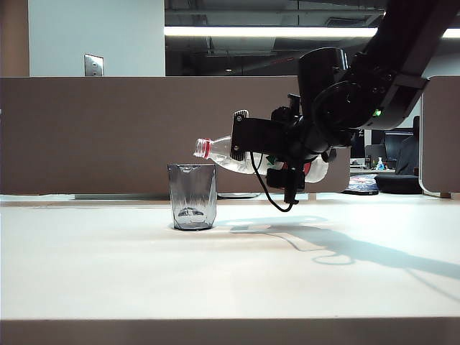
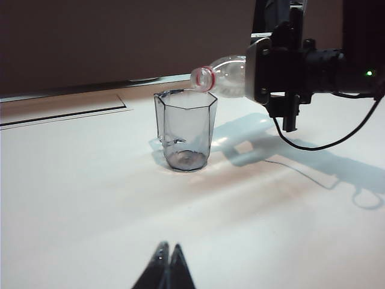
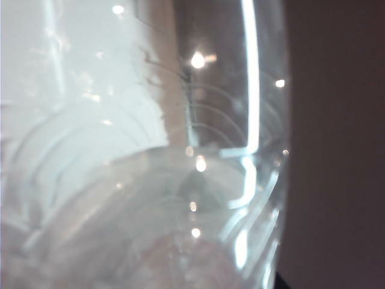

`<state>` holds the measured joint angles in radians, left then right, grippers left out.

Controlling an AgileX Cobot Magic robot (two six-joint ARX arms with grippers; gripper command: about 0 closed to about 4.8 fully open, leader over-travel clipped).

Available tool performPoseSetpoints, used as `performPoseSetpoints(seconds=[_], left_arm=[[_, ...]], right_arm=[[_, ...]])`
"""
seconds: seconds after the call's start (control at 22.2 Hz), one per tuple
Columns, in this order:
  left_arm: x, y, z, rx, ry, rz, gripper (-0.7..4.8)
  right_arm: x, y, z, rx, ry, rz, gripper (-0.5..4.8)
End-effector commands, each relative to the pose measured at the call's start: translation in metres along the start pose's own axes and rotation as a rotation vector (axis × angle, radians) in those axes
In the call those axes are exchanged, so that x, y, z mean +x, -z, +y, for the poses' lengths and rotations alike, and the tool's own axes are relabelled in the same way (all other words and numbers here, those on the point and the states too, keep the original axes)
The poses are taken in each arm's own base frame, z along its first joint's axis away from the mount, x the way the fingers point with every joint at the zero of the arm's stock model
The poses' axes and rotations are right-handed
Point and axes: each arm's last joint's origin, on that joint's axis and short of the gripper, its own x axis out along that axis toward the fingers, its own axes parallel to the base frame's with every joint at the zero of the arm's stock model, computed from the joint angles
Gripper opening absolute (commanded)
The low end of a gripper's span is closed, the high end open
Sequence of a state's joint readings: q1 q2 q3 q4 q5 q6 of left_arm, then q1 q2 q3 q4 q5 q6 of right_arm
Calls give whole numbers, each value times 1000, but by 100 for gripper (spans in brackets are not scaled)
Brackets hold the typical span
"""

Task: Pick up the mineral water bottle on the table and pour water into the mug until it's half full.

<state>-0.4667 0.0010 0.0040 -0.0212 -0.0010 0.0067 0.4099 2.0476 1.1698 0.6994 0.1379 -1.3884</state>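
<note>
Right tool [image 1: 277, 154] clamped on tilted clear ribbed bottle [image 1: 223, 152] above faceted smoky-glass mug [image 1: 192, 195]; left tool [image 2: 168, 265] pinched narrow.

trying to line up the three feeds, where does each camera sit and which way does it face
Exterior view: low, level with the table, facing across it; shows the right arm tilting the mineral water bottle over the mug.
Left wrist view: low over the table, facing the mug and the right gripper; the left gripper, jaws together, shows at the picture's edge.
Right wrist view: pressed up to the bottle; no jaws visible.
The exterior and left wrist views share mug, bottle and right gripper.
</note>
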Motion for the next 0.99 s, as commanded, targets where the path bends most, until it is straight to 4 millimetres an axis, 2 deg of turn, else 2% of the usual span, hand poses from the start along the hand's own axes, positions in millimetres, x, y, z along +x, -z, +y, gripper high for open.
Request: performPoseSetpoints(seconds=[0.05,0.99], left_arm=[[0,-2,0,0,3,-10,-5],[0,-2,0,0,4,-10,-5]], right_arm=[[-1,-4,-18,-20,99,-17,322],[1,-6,-28,-172,137,11,322]])
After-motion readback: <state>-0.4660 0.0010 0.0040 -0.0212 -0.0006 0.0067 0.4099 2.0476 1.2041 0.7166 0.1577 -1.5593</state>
